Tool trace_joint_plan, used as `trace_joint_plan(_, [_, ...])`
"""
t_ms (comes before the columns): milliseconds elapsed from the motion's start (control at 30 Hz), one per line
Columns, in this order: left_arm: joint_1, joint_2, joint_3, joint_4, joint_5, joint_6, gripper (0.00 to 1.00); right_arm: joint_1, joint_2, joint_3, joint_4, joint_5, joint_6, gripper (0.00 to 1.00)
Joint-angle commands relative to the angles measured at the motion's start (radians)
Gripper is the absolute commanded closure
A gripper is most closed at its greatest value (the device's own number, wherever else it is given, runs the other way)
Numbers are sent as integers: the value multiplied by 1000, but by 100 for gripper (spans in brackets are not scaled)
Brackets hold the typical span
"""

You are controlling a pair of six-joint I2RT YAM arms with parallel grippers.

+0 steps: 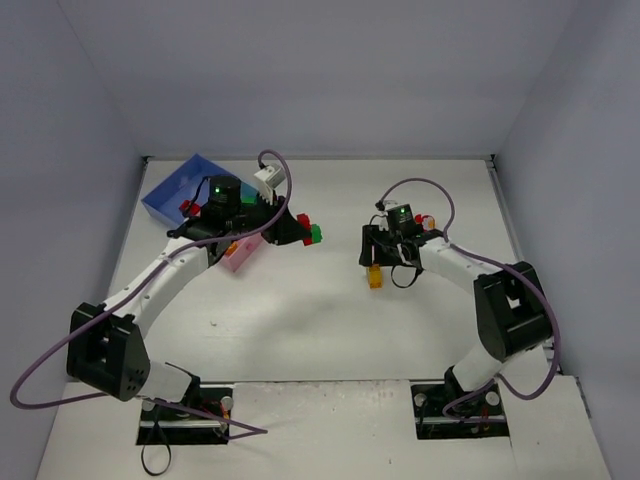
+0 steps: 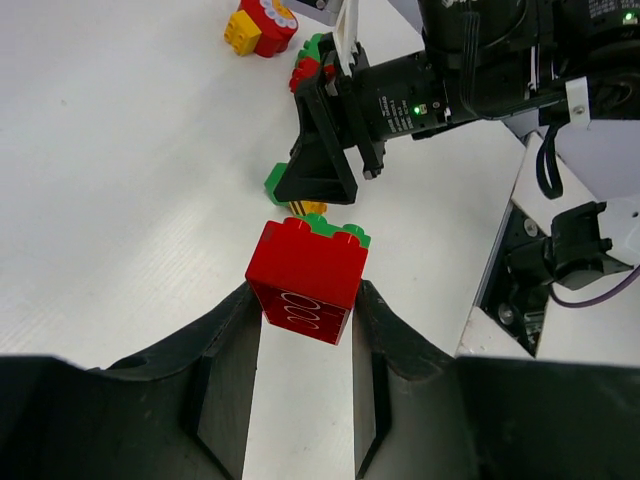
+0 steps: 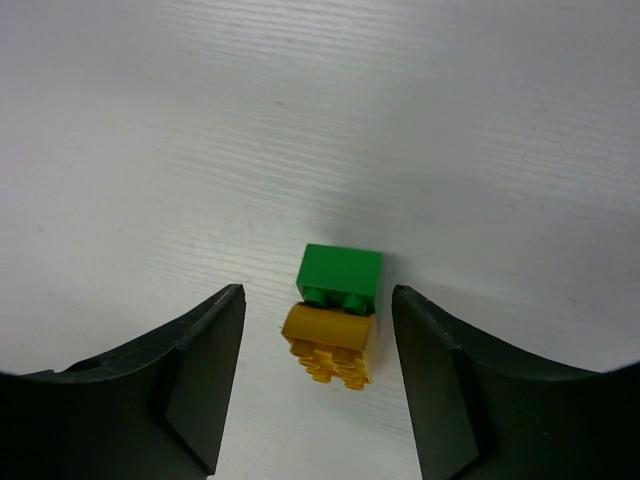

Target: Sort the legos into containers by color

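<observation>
My left gripper (image 1: pixel 303 232) is shut on a red brick with a green brick on top (image 2: pixel 305 278) and holds it above the table, right of the tray. The same stack shows in the top view (image 1: pixel 313 234). My right gripper (image 3: pixel 318 295) is open, its fingers either side of a green brick joined to a yellow brick (image 3: pixel 337 312) that lies on the table. The top view shows this gripper (image 1: pixel 374 252) above that brick (image 1: pixel 376 277). The tray is a blue box with a separate pink box next to it, both partly hidden by my left arm.
A red brick (image 1: pixel 186 207) lies at the blue tray. A red and yellow lego (image 2: pixel 262 24) and a red and green one (image 2: pixel 310 62) lie beyond my right gripper. A small red piece (image 1: pixel 428 222) sits beside the right wrist. Walls enclose the table.
</observation>
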Motion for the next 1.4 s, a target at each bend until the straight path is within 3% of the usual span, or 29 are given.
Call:
trace_joint_plan(0, [14,-49,92,-5,40,122,100,6,-61,75,68,-79,-66,42])
trace_joint_plan(233, [68,0,221,-117,210,303,100,7,-232,120,189,-408,-255,44])
trace_joint_plan(367, [91,31,327,-203,287,418,100,7,-290,170,254,-641,-264,48])
trace_joint_plan(500, [94,40,371,-255,325,490,100,9,-292,236,254,-763,-260,48])
trace_joint_plan(700, [94,42,390,-275,376,512,100,26,-279,323,251,-800,-274,47])
trace_joint_plan(867, [91,36,378,-209,397,431,100,64,-244,366,243,-803,-290,44])
trace_joint_plan(1167, [80,14,338,-130,396,337,100,142,-209,396,230,-716,-339,43])
trace_joint_plan(1367, [76,0,327,-137,413,333,100,154,-198,406,234,-648,-356,48])
